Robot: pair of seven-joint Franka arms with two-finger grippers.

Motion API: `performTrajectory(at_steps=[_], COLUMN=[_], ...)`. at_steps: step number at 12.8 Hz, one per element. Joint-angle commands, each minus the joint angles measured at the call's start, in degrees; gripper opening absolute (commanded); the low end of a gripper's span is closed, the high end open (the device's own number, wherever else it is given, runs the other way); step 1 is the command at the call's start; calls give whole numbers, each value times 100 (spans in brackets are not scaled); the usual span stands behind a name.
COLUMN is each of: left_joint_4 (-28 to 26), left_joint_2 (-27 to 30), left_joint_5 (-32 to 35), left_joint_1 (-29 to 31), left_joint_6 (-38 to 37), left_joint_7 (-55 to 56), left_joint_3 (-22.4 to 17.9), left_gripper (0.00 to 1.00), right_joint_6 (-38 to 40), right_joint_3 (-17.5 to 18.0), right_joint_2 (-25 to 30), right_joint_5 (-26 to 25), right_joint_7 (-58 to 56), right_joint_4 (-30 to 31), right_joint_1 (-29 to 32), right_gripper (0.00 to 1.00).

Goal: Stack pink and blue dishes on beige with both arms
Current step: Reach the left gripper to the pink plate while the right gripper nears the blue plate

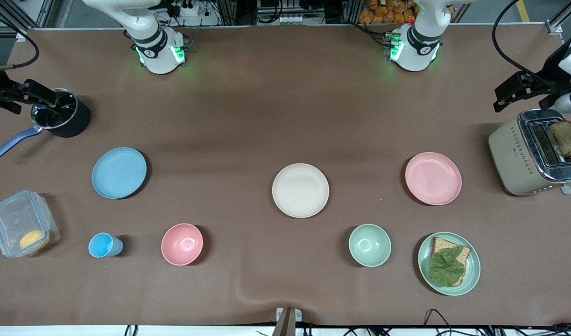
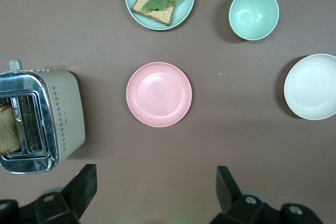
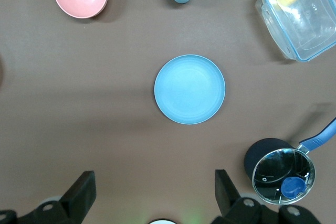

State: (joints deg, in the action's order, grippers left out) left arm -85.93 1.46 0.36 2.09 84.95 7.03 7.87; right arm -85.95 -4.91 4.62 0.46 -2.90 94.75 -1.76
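Three flat plates lie in a row across the brown table. The blue plate (image 1: 119,172) (image 3: 189,89) is toward the right arm's end, the beige plate (image 1: 300,190) (image 2: 312,86) in the middle, and the pink plate (image 1: 433,178) (image 2: 159,94) toward the left arm's end. All three are bare and lie apart from each other. My left gripper (image 2: 156,170) (image 1: 504,93) hangs high and open over bare cloth between the pink plate and its base. My right gripper (image 3: 154,173) (image 1: 31,99) hangs high and open over bare cloth between the blue plate and its base.
A toaster (image 1: 528,154) holding a bread slice stands at the left arm's end. A green plate with bread and lettuce (image 1: 448,263), a green bowl (image 1: 370,245), a pink bowl (image 1: 182,244) and a blue cup (image 1: 104,245) sit nearer the front camera. A clear box (image 1: 21,224) and a pot (image 1: 56,114) stand at the right arm's end.
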Motion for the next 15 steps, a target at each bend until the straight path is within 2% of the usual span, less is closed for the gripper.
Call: performTrajectory(at_steps=[1,5,8,9,11,15], left_joint_4=[173,130,-406,-747,-1843,-3068], left_joint_2=[-102,-557,-1129,-1235,-1175,-1446], left_joint_5=[51,517,518,518,518,720], left_joint_1=[-69,-7,176,256,379,828], left_joint_6=[-180,-198,142,606,1966,3912], left_joint_7=[-52,-96,35,35,35,18], left_joint_3=[-136,-136,-127,-127,-145,-154], left_gripper=[100,100,100,100,100,100], right_joint_6=[-19,-19,-27,-28,-28,-36], right_joint_3=[-1,-1,-1,-1,-1,-1], right_joint_2=[66,57,57,48,48,22], right_joint_5=[-64,-64,-64,-64,-64,-64], right_joint_7=[35,35,35,35,35,35], right_joint_4=[35,35,35,35,35,53], right_joint_1=[0,0,0,-9,-9,-9], right_gripper=[100,100,100,100,100,100])
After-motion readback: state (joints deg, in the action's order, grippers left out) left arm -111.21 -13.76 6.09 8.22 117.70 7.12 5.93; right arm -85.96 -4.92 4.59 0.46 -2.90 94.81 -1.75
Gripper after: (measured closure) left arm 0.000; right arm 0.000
